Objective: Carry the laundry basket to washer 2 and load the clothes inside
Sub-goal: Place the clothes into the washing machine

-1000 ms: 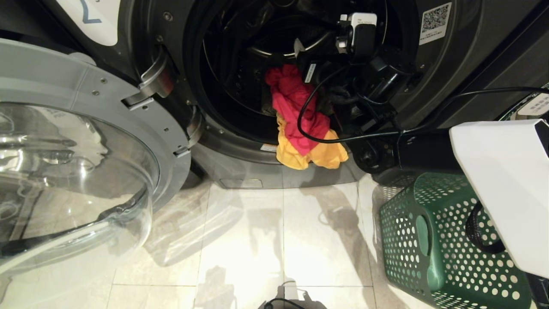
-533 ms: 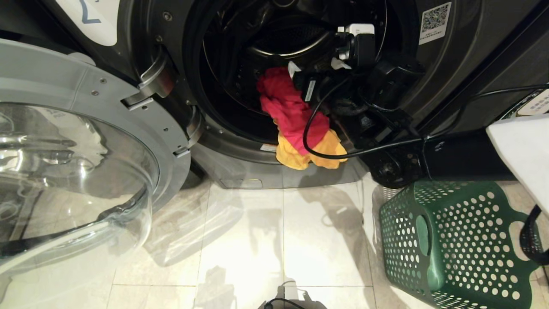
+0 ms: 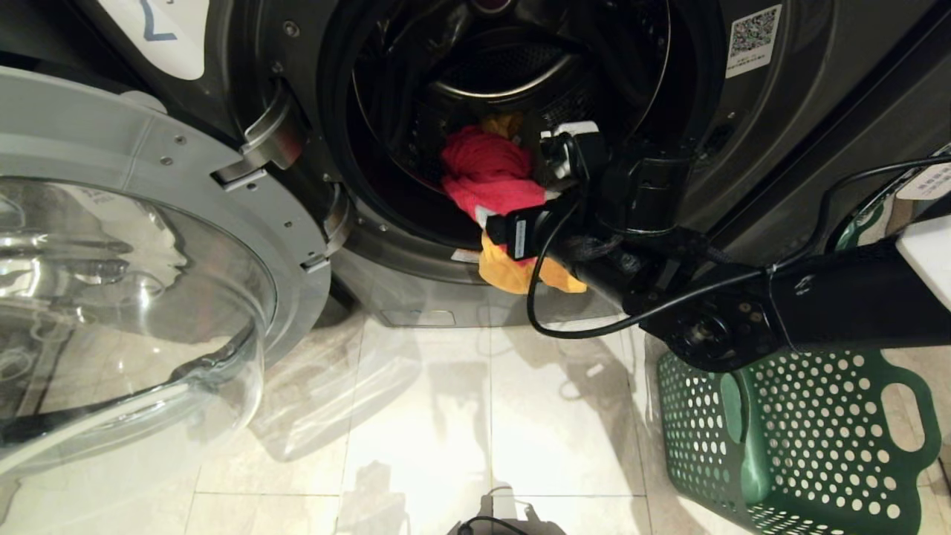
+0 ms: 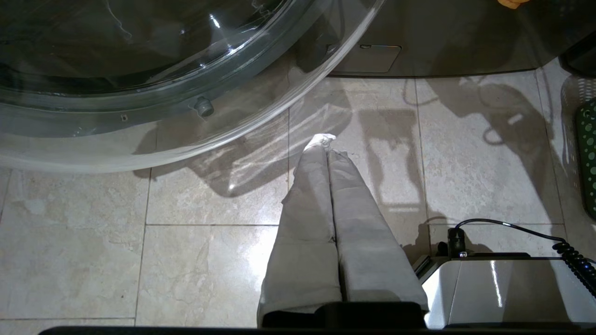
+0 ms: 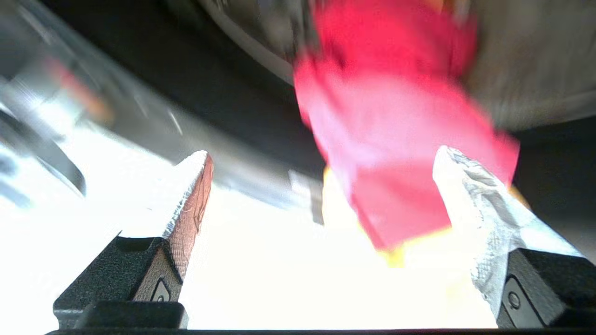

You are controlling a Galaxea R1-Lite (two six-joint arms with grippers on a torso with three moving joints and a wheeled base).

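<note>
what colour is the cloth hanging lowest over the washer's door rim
Yellow, under the red-pink piece. It shows best in the head view.

Hidden, cropped and blurred parts at the washer mouth

The right arm (image 3: 743, 312) covers part of the yellow cloth (image 3: 513, 271) hanging over the drum lip and the far corner of the laundry basket (image 3: 802, 438), whose near right end runs off the picture. Only the bottom of the numeral on washer 2's label (image 3: 160, 33) shows; the open door (image 3: 111, 297) is cut at the left edge. In the right wrist view the red-pink cloth (image 5: 396, 130) is smeared, and the floor beneath is washed out.
</note>
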